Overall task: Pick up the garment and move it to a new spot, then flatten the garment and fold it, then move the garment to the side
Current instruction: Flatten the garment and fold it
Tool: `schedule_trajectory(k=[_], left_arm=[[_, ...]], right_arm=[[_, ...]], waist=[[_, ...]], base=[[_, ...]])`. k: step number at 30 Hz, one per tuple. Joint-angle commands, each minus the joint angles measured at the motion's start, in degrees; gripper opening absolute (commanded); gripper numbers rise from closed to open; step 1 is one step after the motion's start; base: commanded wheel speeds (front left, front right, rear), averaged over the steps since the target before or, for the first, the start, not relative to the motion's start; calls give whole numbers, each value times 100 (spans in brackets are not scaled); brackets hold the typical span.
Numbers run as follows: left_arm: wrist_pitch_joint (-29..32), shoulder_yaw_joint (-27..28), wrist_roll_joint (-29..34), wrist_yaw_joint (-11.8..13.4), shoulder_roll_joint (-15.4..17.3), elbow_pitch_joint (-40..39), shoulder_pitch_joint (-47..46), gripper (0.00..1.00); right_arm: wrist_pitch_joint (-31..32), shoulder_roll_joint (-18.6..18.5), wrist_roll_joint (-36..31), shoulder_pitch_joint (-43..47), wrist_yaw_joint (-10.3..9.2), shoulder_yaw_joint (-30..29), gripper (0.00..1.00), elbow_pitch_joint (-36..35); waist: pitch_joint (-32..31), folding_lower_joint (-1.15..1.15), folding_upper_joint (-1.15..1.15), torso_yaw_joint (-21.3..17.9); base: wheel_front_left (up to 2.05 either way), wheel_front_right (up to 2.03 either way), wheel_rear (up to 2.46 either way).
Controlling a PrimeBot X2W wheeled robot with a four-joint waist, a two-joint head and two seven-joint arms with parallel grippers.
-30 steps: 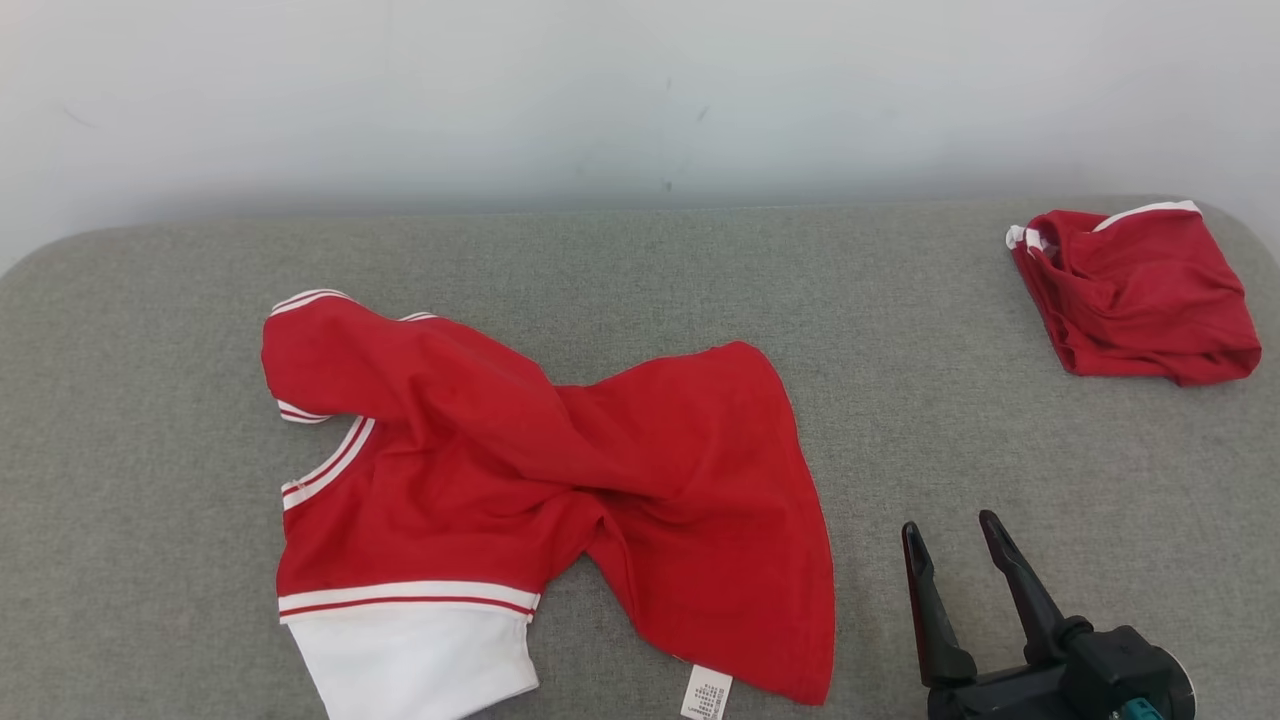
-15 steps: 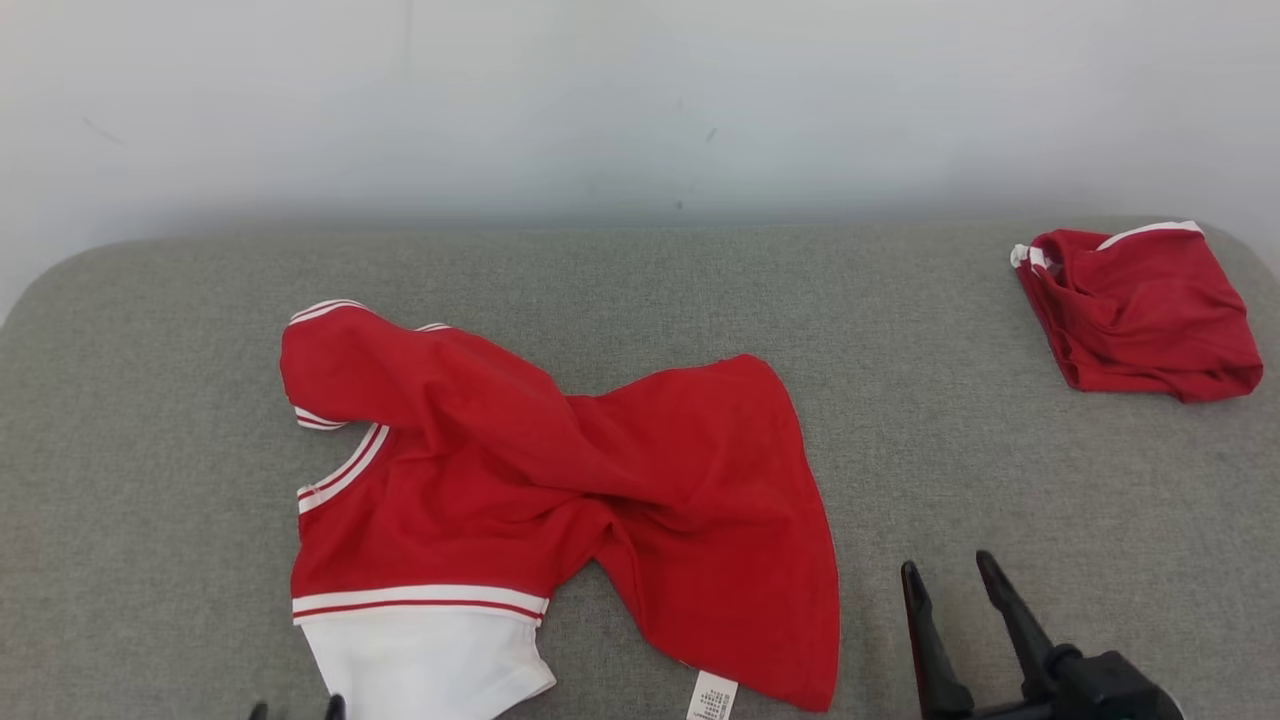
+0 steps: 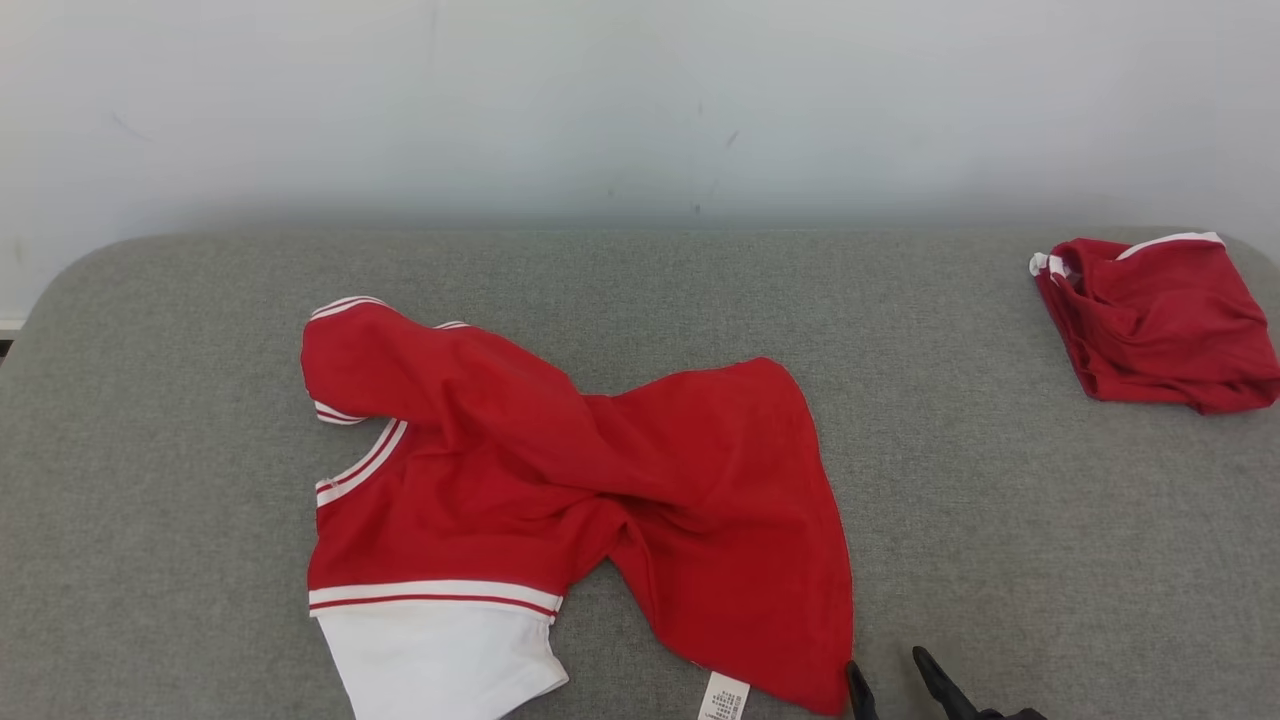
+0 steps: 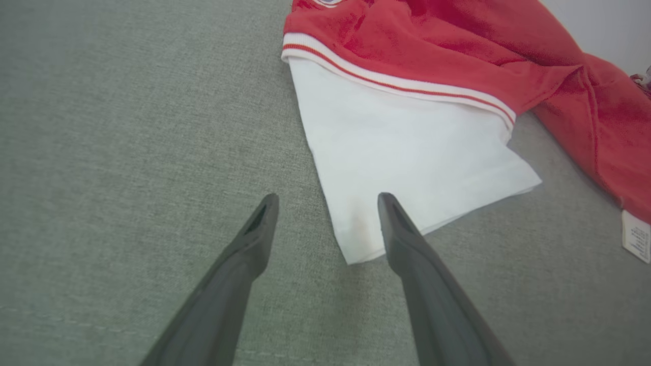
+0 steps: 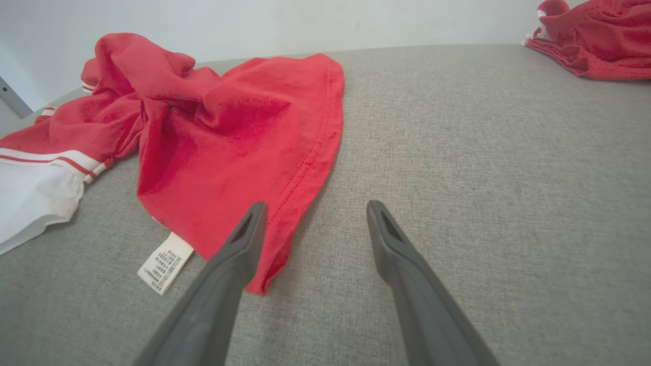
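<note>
Altogether two red garments — shirt, bundle — left gripper, right gripper, both splayed

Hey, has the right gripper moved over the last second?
Yes. Judged against the red garment lying still, the right gripper has drawn back toward the head view's bottom edge and shifted left, ending beside the garment's near hem corner.

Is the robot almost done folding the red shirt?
Not nearly. Done: the red shirt lies on the grey cushion, held by nothing. In hand: the left gripper, open, points at its white part, and the right gripper, open, at its red hem corner. Left: it is twisted and bunched, so flattening, folding and moving aside remain.
</note>
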Motion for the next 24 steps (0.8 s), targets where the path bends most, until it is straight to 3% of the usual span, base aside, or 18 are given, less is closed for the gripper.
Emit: schedule_trajectory(k=[1, 18, 19, 20, 21, 22, 23, 24], left_arm=[[-15, 6, 73, -72, -73, 109, -27, 100], [-6, 428, 51, -691, -689, 1374, -636, 100], [3, 420, 33, -725, -718, 1474, -680, 100], [20, 401, -37, -753, -760, 1611, -722, 100], [92, 350, -70, -796, -798, 1761, -746, 76], [151, 301, -119, -820, -825, 1886, -774, 54], [200, 251, -163, -862, -856, 1987, -799, 11], [203, 195, -185, -888, -877, 2050, -842, 0]], right_arm=[[1, 11, 23, -49, -17, 63, 100, 96], [3, 38, 309, -545, -17, 679, 100, 1204], [4, 43, 330, -587, -17, 702, 91, 1259], [4, 49, 363, -621, -17, 730, 49, 1315], [5, 56, 391, -645, -16, 760, 34, 1382], [7, 64, 419, -677, -16, 793, 2, 1432], [8, 72, 443, -707, -16, 828, 0, 1464], [5, 79, 476, -729, -16, 851, 0, 1489]], waist=[[-6, 0, 0, 18], [129, 0, 0, 44], [130, 0, 0, 44], [126, 0, 0, 45], [117, 0, 0, 47], [107, 0, 0, 44], [94, 0, 0, 41], [80, 0, 0, 39]], base=[[0, 0, 0], [0, 0, 0], [0, 0, 0], [0, 0, 0], [0, 0, 0], [0, 0, 0], [0, 0, 0], [0, 0, 0]])
